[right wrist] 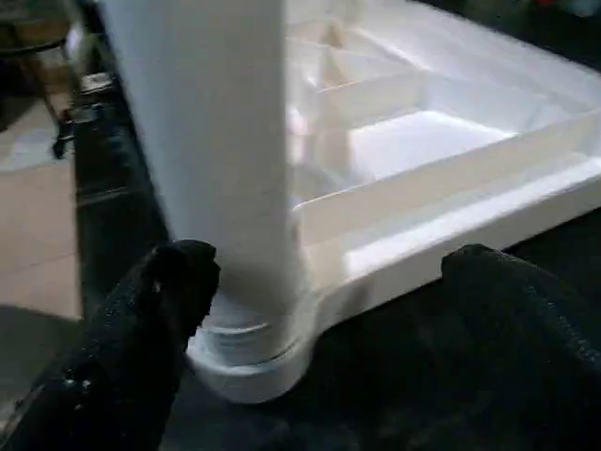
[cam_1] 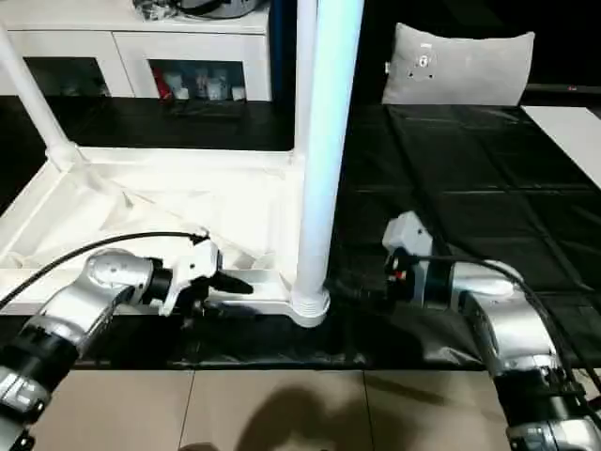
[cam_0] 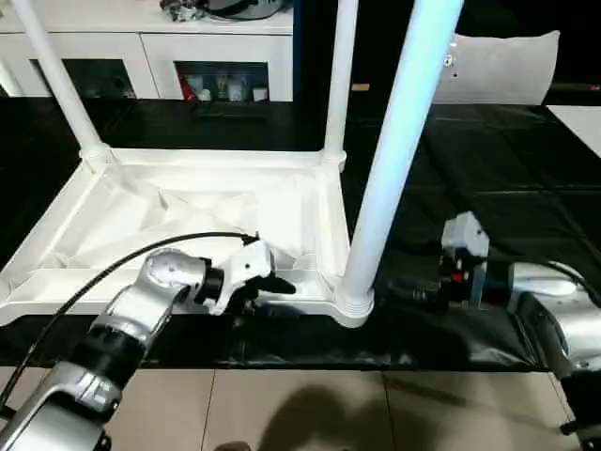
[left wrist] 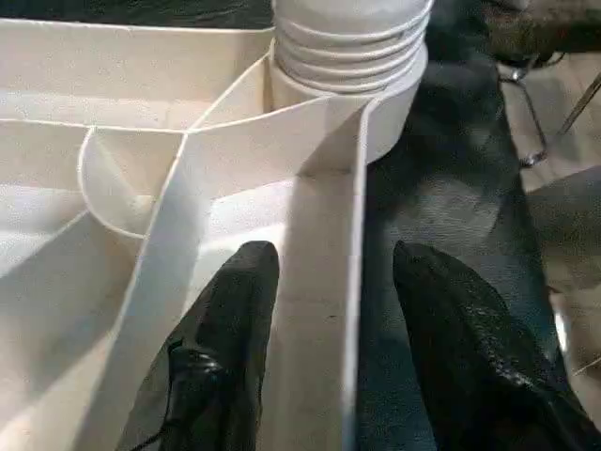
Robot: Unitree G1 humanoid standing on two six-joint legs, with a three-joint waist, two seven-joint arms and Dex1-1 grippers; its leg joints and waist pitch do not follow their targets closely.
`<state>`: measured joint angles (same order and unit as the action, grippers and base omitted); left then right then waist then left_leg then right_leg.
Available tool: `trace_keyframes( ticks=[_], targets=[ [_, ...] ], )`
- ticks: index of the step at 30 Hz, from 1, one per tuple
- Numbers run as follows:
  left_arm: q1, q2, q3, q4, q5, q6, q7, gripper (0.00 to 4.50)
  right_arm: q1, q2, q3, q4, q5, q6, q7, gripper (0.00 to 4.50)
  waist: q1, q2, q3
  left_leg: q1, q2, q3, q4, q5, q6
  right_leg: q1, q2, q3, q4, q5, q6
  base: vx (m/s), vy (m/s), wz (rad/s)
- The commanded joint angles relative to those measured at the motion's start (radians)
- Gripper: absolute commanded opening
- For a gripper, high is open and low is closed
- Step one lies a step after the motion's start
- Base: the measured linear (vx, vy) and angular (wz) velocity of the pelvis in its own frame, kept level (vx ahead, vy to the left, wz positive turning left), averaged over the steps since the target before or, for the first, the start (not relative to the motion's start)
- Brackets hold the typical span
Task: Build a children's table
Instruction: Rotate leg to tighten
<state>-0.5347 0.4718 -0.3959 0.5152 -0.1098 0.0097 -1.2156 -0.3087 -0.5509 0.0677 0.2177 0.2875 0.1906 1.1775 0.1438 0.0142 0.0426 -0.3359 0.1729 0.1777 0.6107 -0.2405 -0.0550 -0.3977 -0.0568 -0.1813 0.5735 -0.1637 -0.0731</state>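
Left hand (cam_0: 274,282) is sitting at the near rim of the children's table (cam_0: 188,221), its two black fingers (left wrist: 230,348) straddling the rim wall, one inside the tray-like underside, one outside over the black cover; fingers are partly apart, and whether they are pressing the wall cannot be told. Right hand (right wrist: 319,310) is hovering just beside the near right leg (cam_0: 399,150), fingers spread wide either side of the leg's base, gripping nothing.

Table is all white plastic, lying upside down on the black-covered worktop (cam_0: 488,169), ribbed underside facing up, with diagonal and straight ribs running between raised rim walls. Round sockets are sitting at the corners. Near right leg is standing in its socket (cam_0: 354,305), ringed collar showing at the bottom; its long axis is running nearly upright, leaning a little toward the right as it rises out of frame. Far right leg (cam_0: 340,70) is standing upright in its corner socket. Far left leg (cam_0: 58,80) is rising from its socket and tilting toward the left. All three legs are round tubes pointing up, away from the top.

Square top is lying flat, near edge toward the robot, far edge toward the white cabinet (cam_0: 141,56) with glass doors. A grey pillow (cam_1: 460,66) is resting farther right on the black cover. Tan tiled floor (cam_0: 300,409) is showing nearest, below the worktop edge.
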Motion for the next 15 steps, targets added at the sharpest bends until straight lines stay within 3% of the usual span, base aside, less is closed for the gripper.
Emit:
trace_keyframes(
  ticks=[1,5,12,15],
  targets=[
    [-0.014,-0.002,-0.004,0.018,0.017,-0.019,0.000,1.93,-0.002,-0.014,0.001,-0.027,0.017,0.011,0.012,4.50,0.006,-0.004,-0.071,-0.011,0.048,-0.026,-0.058,-0.058,0.083,0.071,-0.093,0.061,-0.101,-0.372,0.179,0.000,0.000,0.00],
    [-0.040,-0.022,-0.003,0.091,0.027,-0.040,-0.026,1.65,0.008,-0.022,-0.007,-0.045,0.030,0.026,0.022,4.50,0.006,0.002,-0.068,-0.007,0.052,-0.026,-0.060,-0.067,0.083,0.067,-0.094,0.059,-0.107,-0.386,0.167,0.000,0.000,0.00],
    [-0.057,-0.033,-0.008,0.138,0.043,-0.056,-0.048,1.10,0.013,-0.023,-0.005,-0.059,0.035,0.038,0.028,4.50,0.006,0.005,-0.071,-0.005,0.065,-0.031,-0.064,-0.057,0.084,0.072,-0.110,0.066,-0.099,-0.365,0.112,0.000,0.000,0.00],
    [-0.070,-0.035,-0.021,0.177,0.065,-0.074,-0.063,0.89,0.014,-0.030,0.013,-0.077,0.052,0.070,0.047,4.50,0.006,0.006,-0.070,-0.004,0.062,-0.029,-0.064,-0.064,0.081,0.072,-0.111,0.066,-0.102,-0.381,0.113,0.000,0.000,0.00]
  ],
)
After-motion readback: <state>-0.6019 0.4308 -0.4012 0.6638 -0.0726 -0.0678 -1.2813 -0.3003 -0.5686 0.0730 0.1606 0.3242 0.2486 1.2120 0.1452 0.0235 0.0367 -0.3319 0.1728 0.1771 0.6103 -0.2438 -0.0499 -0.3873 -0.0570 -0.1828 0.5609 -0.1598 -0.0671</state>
